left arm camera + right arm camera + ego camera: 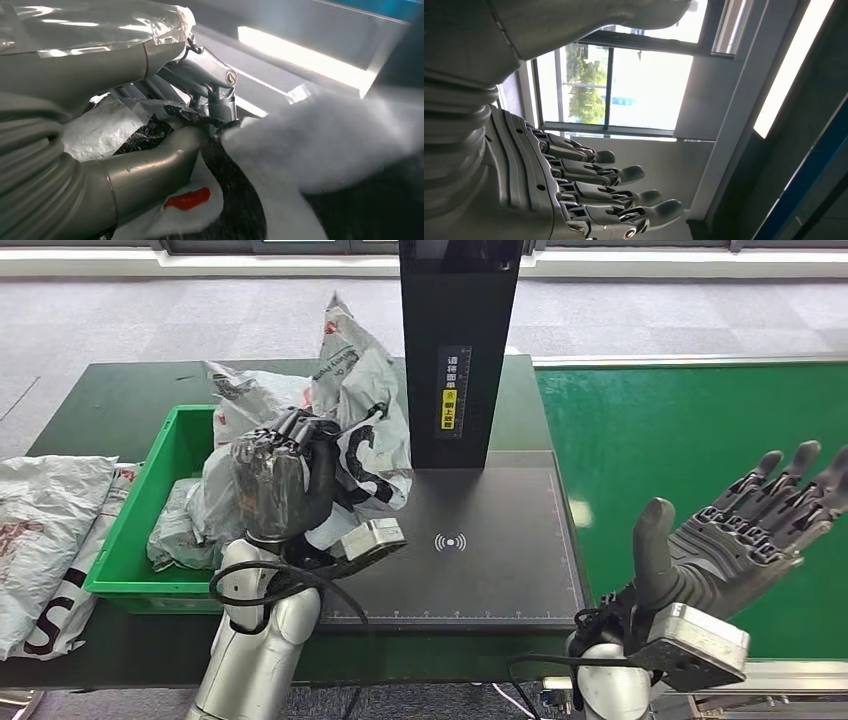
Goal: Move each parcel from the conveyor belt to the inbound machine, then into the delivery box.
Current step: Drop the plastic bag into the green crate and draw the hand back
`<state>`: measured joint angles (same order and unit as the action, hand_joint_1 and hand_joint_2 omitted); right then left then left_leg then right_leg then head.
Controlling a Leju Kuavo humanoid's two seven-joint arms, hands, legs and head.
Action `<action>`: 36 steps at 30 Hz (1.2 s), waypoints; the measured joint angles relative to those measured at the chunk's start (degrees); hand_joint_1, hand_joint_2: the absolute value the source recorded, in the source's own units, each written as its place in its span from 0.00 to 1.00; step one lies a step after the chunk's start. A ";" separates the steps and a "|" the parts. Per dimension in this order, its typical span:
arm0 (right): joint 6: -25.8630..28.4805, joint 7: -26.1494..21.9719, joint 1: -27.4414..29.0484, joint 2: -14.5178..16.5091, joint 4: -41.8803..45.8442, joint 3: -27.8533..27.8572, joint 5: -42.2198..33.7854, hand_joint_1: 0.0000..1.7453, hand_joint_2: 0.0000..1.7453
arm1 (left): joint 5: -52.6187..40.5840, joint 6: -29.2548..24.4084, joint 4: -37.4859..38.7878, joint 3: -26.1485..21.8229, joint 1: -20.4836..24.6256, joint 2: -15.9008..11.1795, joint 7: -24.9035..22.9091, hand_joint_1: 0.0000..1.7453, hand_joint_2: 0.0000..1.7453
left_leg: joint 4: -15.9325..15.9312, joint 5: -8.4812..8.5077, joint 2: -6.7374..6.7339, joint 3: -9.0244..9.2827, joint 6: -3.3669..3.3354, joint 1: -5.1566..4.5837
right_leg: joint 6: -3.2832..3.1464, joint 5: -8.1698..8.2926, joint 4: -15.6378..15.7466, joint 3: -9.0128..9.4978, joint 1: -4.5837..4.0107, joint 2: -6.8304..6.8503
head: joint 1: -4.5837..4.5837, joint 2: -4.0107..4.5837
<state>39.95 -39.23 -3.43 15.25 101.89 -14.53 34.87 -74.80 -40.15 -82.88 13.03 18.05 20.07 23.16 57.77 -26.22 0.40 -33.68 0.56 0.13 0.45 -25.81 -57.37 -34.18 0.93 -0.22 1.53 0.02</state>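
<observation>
My left hand grips a crumpled grey-white plastic parcel with black lettering. It holds the parcel up between the green delivery box and the black inbound machine's scan plate. In the left wrist view the thumb and fingers close around the parcel's film. A second grey parcel lies inside the green box. My right hand hovers palm-up with fingers spread over the green conveyor belt, holding nothing; the right wrist view shows its fingers apart.
The machine's black upright column stands at the back of the scan plate. Another grey parcel lies on the dark table left of the green box. The belt surface near my right hand is bare.
</observation>
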 joint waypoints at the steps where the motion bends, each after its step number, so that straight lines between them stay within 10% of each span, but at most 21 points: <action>1: 0.00 -0.02 -0.02 0.01 -0.34 0.04 0.33 0.00 1.00 | 0.70 0.00 -0.77 -0.59 -0.18 -0.02 0.01 1.00 1.00 | 0.00 0.00 0.00 0.00 0.00 0.00 | 0.00 0.00 0.00 0.00 0.00 0.00 | 0.00 0.00; 14: 0.00 -0.57 -0.35 0.16 -3.63 0.23 1.04 0.00 1.00 | 2.06 0.00 -3.53 -7.08 -1.12 -0.25 -2.02 1.00 1.00 | 0.00 0.01 0.00 0.02 0.01 0.01 | 0.00 0.00 0.00 0.00 -0.01 0.01 | 0.00 0.00; 26: 0.00 -0.42 -0.49 0.16 -5.32 0.22 -0.95 0.00 1.00 | -0.51 0.04 19.57 -25.04 7.13 -1.49 -4.33 1.00 1.00 | 0.00 0.08 -0.03 0.08 0.08 0.04 | -0.07 0.05 -0.03 0.03 -0.05 -0.03 | 0.00 0.00; 36: 0.00 1.11 -0.65 0.04 -5.76 -0.54 -1.42 0.00 1.00 | -3.25 0.02 25.97 -27.58 7.95 -2.84 -9.44 1.00 1.00 | 0.00 0.07 -0.02 0.04 0.07 0.03 | -0.07 0.04 -0.01 0.02 -0.04 -0.02 | 0.00 0.00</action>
<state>39.95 -38.12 -4.07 15.29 96.13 -15.07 33.45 -78.05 -40.13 -56.91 -14.56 26.00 17.23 13.72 57.77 -26.16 0.38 -33.64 0.63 0.16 0.38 -25.77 -57.39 -34.15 0.89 -0.24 1.53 0.02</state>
